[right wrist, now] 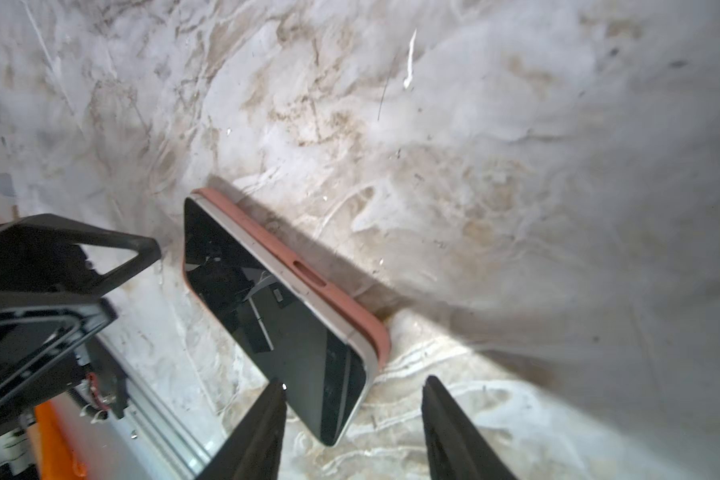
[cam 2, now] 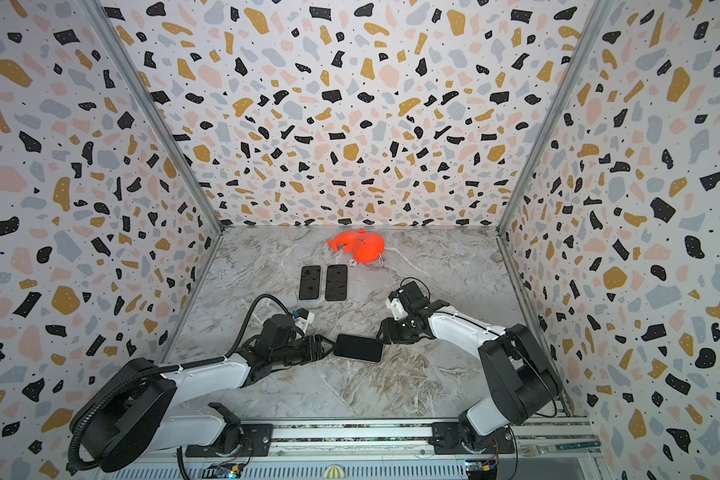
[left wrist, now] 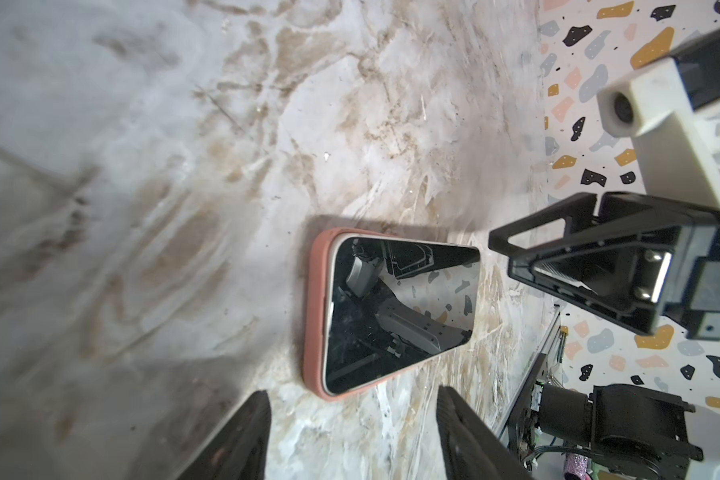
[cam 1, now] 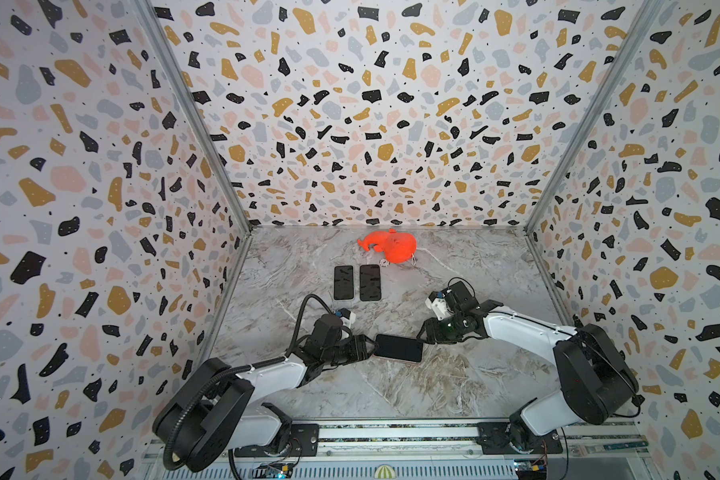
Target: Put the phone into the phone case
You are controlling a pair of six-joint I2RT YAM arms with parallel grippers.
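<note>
A phone with a dark screen lies flat on the marble table in both top views, between my two grippers. It sits in a salmon-pink phone case. The case wraps its end on the left arm's side. Along one long side the phone's white edge stands above the case rim. My left gripper is open just short of that end and holds nothing. My right gripper is open at the other end. The phone's corner lies between its fingers, unclamped.
Two more dark-screened phones lie side by side farther back. An orange toy rests near the back wall. Patterned walls close three sides. A metal rail carries both arm bases at the front edge.
</note>
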